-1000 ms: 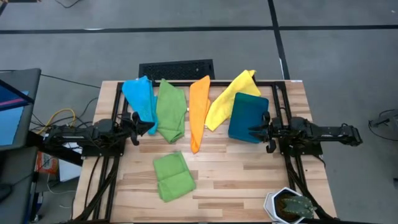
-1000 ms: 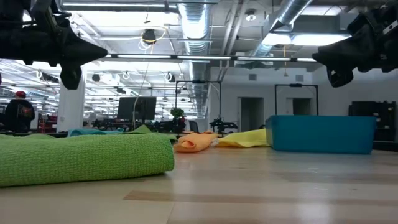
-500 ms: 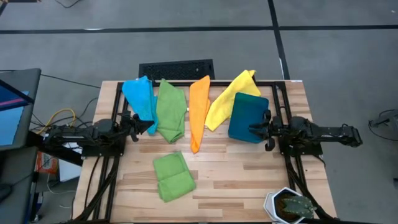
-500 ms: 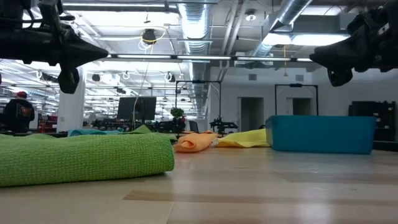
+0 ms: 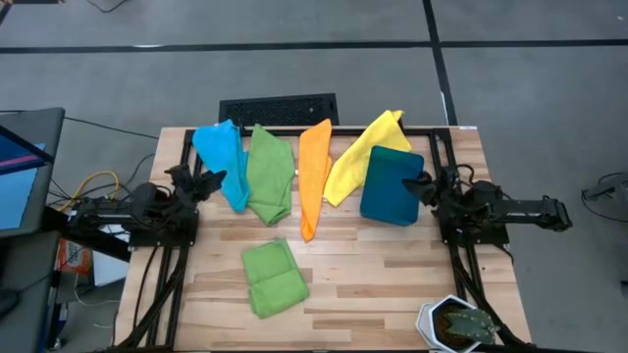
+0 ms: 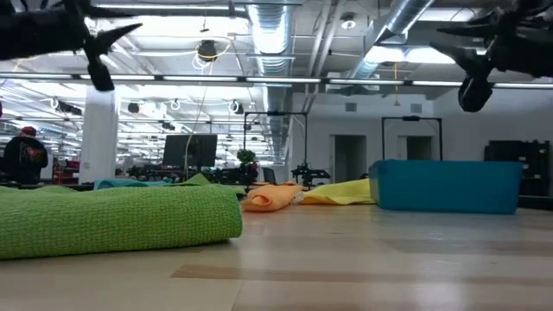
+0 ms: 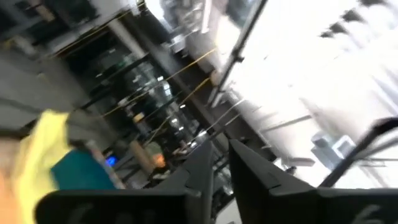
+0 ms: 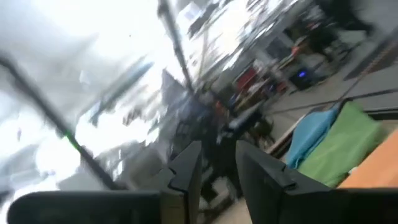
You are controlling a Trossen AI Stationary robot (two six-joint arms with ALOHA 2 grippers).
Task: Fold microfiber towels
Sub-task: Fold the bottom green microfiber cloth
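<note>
Four microfiber towels lie side by side across the table's far half: light blue (image 5: pixel 221 157), green (image 5: pixel 269 175), orange (image 5: pixel 314 176) and yellow (image 5: pixel 361 152). A folded green towel (image 5: pixel 273 278) lies flat near the front middle and fills the left of the low view (image 6: pixel 112 220). My left gripper (image 5: pixel 202 180) hovers at the table's left, just short of the blue towel, tipped upward with a narrow gap between its fingers (image 7: pixel 221 163). My right gripper (image 5: pixel 420 186) hovers at the right beside the teal bin, also tipped upward, open and holding nothing (image 8: pixel 219 158).
The dark teal bin (image 5: pixel 392 183) stands at the right, between the yellow towel and my right gripper. A potted plant (image 5: pixel 456 324) sits at the near right corner. A black grille (image 5: pixel 278 106) lies past the far edge. A person (image 6: pixel 24 155) stands far off in the room.
Both grippers have risen a little, tipped their fingers upward and rolled about their own axes, the left one at the table's left and the right one beside the bin. The towels have not moved.
</note>
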